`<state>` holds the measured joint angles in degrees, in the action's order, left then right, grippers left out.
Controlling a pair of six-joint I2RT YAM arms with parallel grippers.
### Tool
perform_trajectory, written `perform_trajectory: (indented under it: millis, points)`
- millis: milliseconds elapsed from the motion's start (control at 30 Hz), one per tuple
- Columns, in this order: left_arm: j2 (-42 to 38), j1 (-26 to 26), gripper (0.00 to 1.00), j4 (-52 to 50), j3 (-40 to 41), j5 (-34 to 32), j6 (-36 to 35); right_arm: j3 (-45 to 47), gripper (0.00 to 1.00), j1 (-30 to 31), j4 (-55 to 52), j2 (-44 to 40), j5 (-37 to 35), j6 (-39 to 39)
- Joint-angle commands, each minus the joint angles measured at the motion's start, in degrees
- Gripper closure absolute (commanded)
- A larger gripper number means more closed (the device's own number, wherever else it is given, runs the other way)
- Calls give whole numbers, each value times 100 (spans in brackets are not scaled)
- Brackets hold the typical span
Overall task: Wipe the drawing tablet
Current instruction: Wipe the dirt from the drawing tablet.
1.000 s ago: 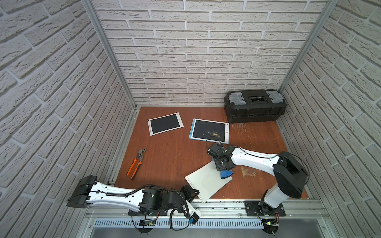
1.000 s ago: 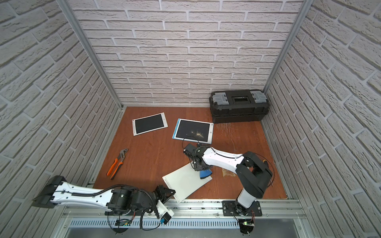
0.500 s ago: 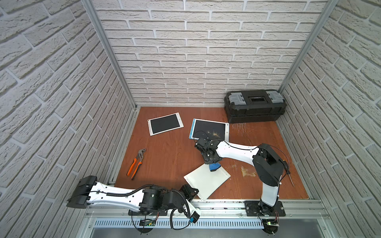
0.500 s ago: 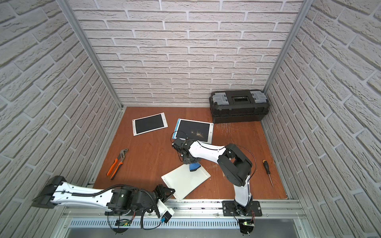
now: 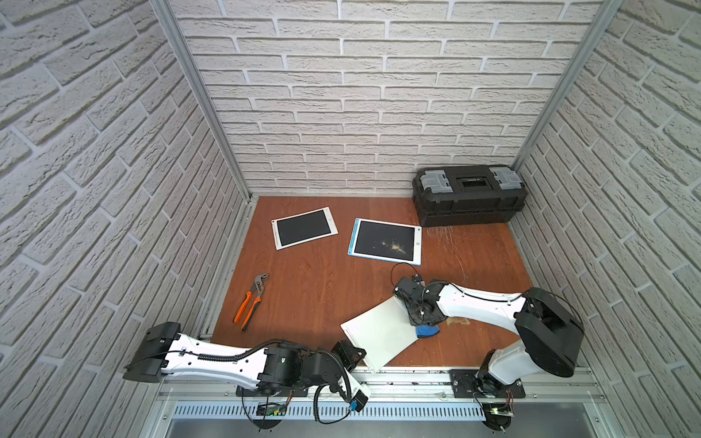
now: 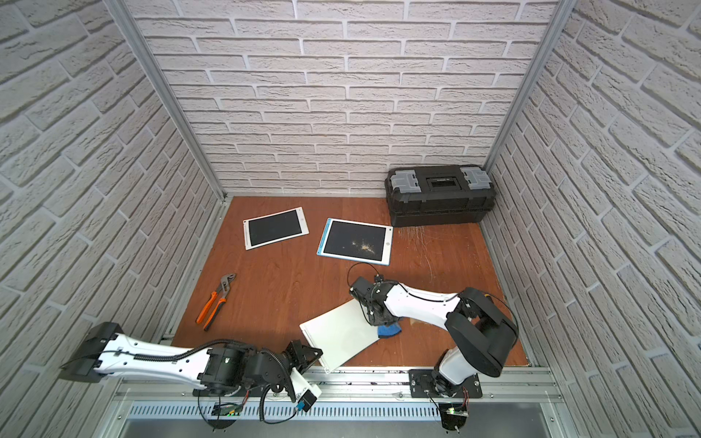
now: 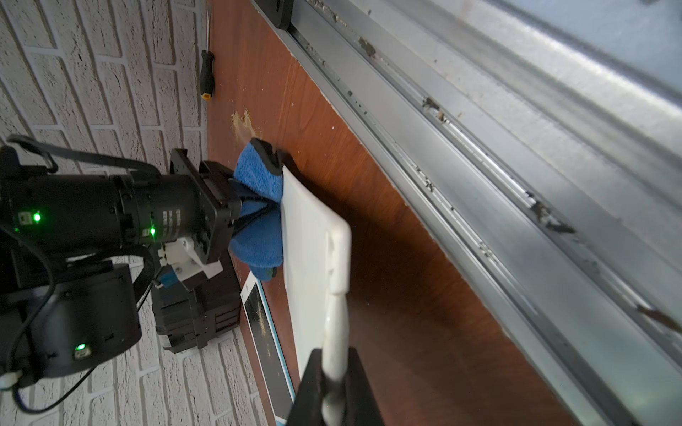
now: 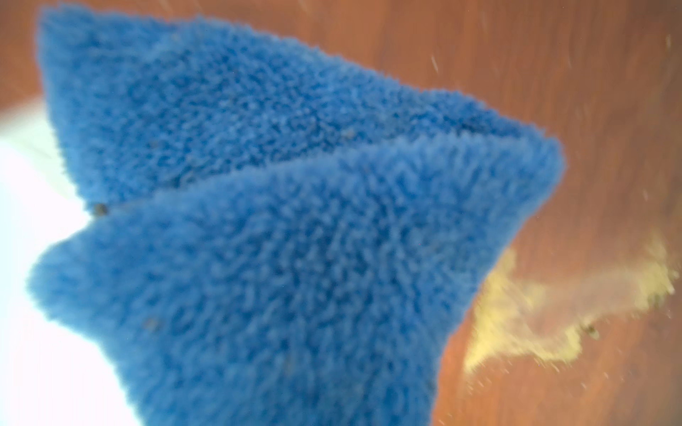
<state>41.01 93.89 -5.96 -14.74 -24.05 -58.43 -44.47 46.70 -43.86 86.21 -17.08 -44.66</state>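
Right hand (image 7: 256, 210) was pinching a fluffy blue microfibre cloth (image 5: 428, 332), bunched up right at the 3 o'clock corner of a flat white plastic drawing tablet (image 5: 379, 330). That tablet sat pale side up at roughly 5 o'clock on the reddish-brown wooden worktop (image 5: 322, 288). The left hand (image 7: 334, 365) was squeezed tight on its near edge. Couldn't tell if it lay fully flat or was tipped up a bit.

Just past the cloth, toward 4 o'clock, was a smear of yellowish powder (image 5: 457, 322) on the wood.

Further out:
- orange-handled pliers (image 5: 252, 299) at 8 o'clock
- a white-framed dark-screen tablet (image 5: 304, 228) at 11
- a blue-framed tablet (image 5: 385, 241) with yellow specks on its screen around 12
- a black plastic toolbox (image 5: 469, 197) with grey latches at 1 o'clock, by the back wall
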Motion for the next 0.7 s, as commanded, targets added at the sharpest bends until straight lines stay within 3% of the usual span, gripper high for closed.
perform_trajectory:
  millis: [0, 133, 300, 667]
  points:
    - [12, -45, 100, 178, -176, -223, -124, 225, 97, 18, -378, -277, 119, -110]
    - [7, -50, 100, 188, -169, -215, -128, 82, 97, 19, -365, -322, 13, -91]
    - [4, -37, 100, 127, -179, -171, -94, -593, 97, 15, -289, 296, -106, -9]
    - [12, -60, 100, 175, -152, -122, -104, -2584, 97, 222, -164, 1927, 640, 379]
